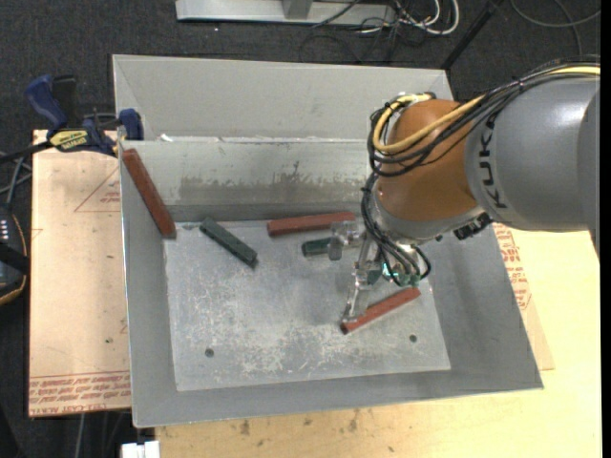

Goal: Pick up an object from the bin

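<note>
My gripper point(363, 280) hangs low in the right half of the bin, beneath the orange wrist cover. It is right above the left end of a red-brown bar point(387, 307) that lies slanted on the floor. A short dark green piece point(319, 248) lies just to the gripper's left. Behind that, a second red-brown bar point(307, 223) lies along the foot of the back wall.
A long dark green bar point(228, 241) lies slanted on the floor at the back left. A third red-brown bar point(147, 193) leans against the left wall. The arm and its cables cover the bin's right rear corner.
</note>
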Motion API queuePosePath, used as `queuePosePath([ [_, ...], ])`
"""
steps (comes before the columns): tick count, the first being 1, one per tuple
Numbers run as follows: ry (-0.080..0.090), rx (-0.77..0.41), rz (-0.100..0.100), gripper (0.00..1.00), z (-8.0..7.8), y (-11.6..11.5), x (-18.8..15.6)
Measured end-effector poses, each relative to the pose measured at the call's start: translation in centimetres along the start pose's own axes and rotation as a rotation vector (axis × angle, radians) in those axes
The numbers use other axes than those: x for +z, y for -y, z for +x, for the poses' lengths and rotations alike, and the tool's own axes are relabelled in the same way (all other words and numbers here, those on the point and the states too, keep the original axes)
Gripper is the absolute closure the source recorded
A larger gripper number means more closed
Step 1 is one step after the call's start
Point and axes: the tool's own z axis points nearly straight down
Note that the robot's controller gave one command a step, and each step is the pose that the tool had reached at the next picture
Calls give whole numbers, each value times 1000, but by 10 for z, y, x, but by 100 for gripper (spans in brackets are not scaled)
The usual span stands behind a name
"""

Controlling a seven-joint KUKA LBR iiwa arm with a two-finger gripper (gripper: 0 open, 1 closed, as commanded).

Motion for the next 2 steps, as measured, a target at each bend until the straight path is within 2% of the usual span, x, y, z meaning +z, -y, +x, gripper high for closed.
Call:
queuePosePath([
  [1, 8, 1, 0, 100, -2, 0, -4],
  [2, 8, 1, 0, 0, -2, 0, -4],
])
